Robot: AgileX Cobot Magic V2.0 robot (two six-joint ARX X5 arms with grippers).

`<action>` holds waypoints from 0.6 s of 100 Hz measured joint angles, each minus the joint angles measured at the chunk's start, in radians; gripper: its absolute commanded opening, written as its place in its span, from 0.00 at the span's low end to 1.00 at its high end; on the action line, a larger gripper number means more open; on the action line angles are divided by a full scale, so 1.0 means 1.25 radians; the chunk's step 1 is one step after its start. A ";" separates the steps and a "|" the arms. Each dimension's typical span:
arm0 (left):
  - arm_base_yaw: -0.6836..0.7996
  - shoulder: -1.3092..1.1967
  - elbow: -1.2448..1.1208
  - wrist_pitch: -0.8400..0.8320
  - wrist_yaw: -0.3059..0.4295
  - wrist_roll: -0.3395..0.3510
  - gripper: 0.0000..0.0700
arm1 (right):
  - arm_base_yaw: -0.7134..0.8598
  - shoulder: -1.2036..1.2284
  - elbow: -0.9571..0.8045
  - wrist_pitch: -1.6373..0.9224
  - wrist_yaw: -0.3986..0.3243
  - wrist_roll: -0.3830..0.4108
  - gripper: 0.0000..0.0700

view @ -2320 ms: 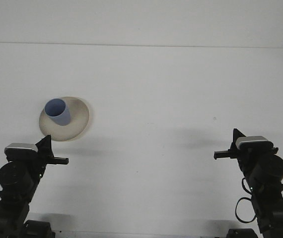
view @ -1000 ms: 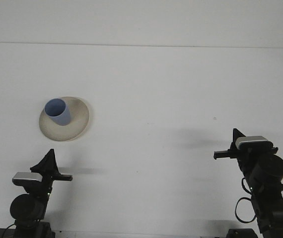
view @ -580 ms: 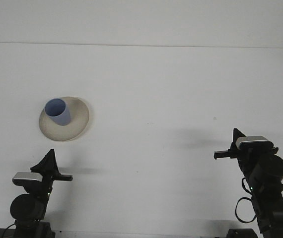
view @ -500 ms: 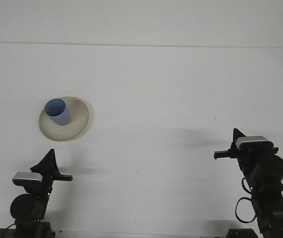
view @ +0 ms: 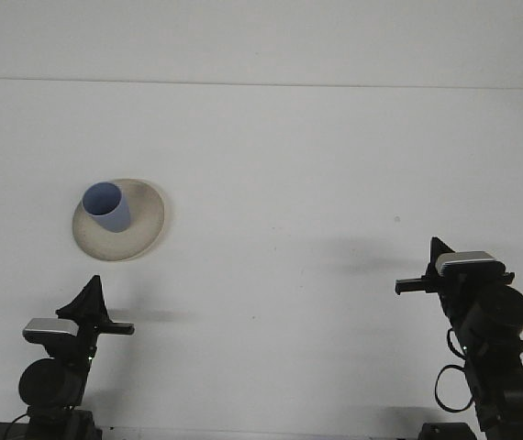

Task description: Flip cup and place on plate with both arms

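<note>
Small blue plastic cup (view: 105, 205) stands upright, mouth up, on a round cream-coloured plate (view: 142, 229) — cup sits on the plate's left-rear part, not centred, touching the plate surface. Plate lies flat on the plain white worktop (view: 317, 165), left of centre, mid-depth. Left tool (view: 96, 312) is low at the near-left edge, just short of the plate and a bit nearer the front than it, nothing in it; its dark pointed fingers stick up and to the right, but from this angle I cannot tell whether they are spread or closed. A silver-grey block sits on top of the left arm's wrist, black round joint below it. Right tool (view: 422, 275) is at the near-right, well apart from cup and plate, also carrying nothing — black finger points up, a short bar pokes left toward the middle of the worktop; spread or closed, cannot tell here either. Right arm is bigger in view than the left, with the same silver-grey block on top and a black cable looping beside its lower joint. Faint shadows fall on the worktop beside both arms. A thin horizontal line crosses the far back of the white surface.
</note>
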 measured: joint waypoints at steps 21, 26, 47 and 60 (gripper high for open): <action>0.000 0.000 0.000 0.000 0.000 0.000 0.02 | 0.000 -0.003 0.000 -0.001 0.000 0.000 0.00; 0.000 0.000 0.000 0.000 0.000 0.000 0.02 | 0.000 -0.010 0.000 0.000 0.000 0.000 0.00; 0.000 0.000 0.000 0.000 0.000 0.000 0.02 | 0.000 -0.070 -0.010 0.004 0.001 0.000 0.00; 0.000 0.000 0.000 0.000 0.000 0.000 0.02 | 0.000 -0.136 -0.058 0.015 0.001 0.000 0.00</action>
